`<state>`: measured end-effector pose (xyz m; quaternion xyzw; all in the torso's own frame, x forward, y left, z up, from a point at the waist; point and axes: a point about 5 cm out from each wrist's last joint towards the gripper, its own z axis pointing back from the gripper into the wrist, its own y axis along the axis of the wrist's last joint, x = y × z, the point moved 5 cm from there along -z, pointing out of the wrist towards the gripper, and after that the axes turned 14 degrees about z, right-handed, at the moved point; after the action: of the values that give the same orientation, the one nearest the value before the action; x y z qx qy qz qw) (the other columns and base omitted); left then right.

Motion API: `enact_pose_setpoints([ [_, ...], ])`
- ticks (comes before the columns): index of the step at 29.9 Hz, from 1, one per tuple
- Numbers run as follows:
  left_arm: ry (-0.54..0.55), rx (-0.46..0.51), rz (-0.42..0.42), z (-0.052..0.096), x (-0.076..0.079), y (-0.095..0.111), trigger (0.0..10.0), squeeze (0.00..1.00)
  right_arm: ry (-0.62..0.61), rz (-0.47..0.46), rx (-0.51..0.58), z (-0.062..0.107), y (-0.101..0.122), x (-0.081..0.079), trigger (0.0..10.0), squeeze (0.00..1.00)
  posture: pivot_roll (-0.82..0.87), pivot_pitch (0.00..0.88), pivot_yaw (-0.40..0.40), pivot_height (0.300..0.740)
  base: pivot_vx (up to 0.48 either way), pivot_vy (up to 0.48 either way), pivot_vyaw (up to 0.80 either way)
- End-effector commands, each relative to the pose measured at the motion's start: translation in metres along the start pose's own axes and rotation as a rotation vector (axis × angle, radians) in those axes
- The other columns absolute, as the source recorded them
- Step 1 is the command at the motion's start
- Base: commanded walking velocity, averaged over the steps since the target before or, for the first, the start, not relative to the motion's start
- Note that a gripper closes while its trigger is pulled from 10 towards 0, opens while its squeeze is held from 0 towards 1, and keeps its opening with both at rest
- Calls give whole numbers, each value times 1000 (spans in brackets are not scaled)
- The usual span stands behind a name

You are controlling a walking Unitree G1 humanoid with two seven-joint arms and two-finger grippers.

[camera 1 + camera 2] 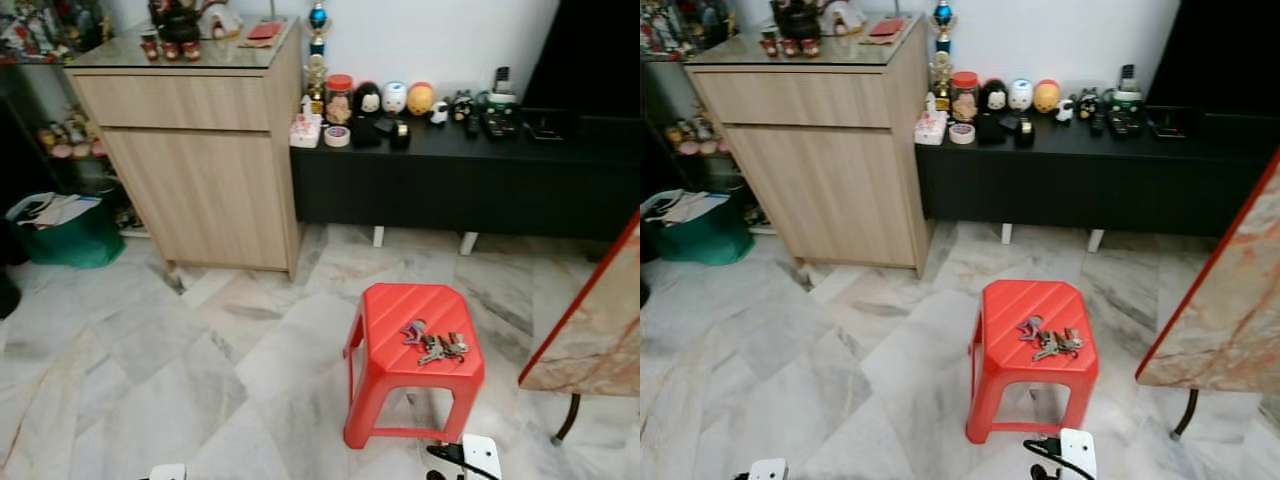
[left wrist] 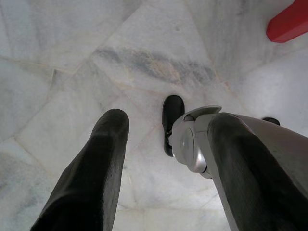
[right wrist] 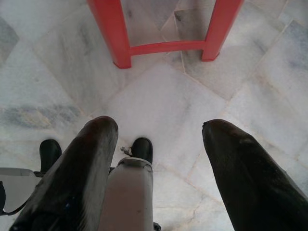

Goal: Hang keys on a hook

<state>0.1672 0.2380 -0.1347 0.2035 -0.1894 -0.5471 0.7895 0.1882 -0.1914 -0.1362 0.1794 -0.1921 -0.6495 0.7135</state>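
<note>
Both claws spread above marble floor (image 2: 72,57); keys (image 1: 435,345) on red stool (image 1: 395,310).

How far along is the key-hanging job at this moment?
Nothing looks done yet. The bunch of metal keys lies untouched on the red plastic stool. Nothing is in hand: the left gripper and right gripper both hang open, pointing down at the marble floor. Left to do: reach the stool, grasp the keys, find a hook and hang them.
</note>
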Motion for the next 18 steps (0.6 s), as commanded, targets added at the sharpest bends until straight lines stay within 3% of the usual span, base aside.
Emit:
enact_pose_setpoints([
  [1,2,-3,9,1,-3,-1,10000,0,-6,0,5,0,2,2,10000,0,27,0,-22,740,0,0,0],
  [18,14,-9,11,3,-15,-3,10000,0,-14,-17,6,0,3,4,10000,0,26,0,-29,740,0,0,0],
])
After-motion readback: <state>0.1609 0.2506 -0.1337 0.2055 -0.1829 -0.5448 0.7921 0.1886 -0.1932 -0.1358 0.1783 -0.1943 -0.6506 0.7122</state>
